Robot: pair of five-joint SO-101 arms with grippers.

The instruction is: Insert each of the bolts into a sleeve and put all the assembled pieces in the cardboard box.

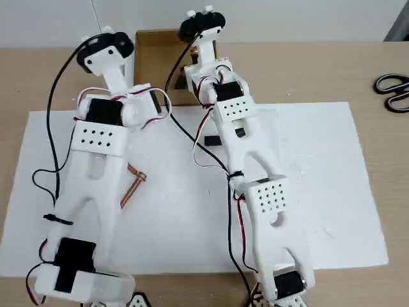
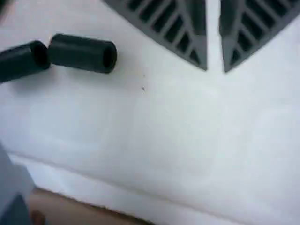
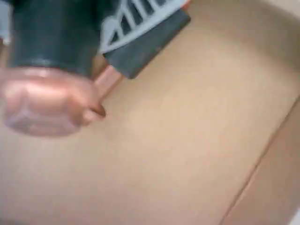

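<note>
My right gripper [image 3: 96, 44] is shut on a black sleeve [image 3: 51, 37] with a copper bolt [image 3: 47, 105] through it, its head sticking out. It hangs over the brown floor of the cardboard box [image 3: 187, 140]. In the high view that box [image 1: 150, 54] stands at the back, beyond the white foam mat. My left gripper [image 2: 213, 42] hovers just above the mat with its jaws almost together and nothing between them. Two black sleeves [image 2: 82, 53] lie end to end beside it. Loose copper bolts [image 1: 134, 182] lie on the mat between the arms.
Two small black sleeves [image 1: 211, 141] lie on the white foam mat [image 1: 319, 179] by the right arm. Scissors [image 1: 393, 89] rest on the wooden table at the far right. Cables trail from both arms across the mat.
</note>
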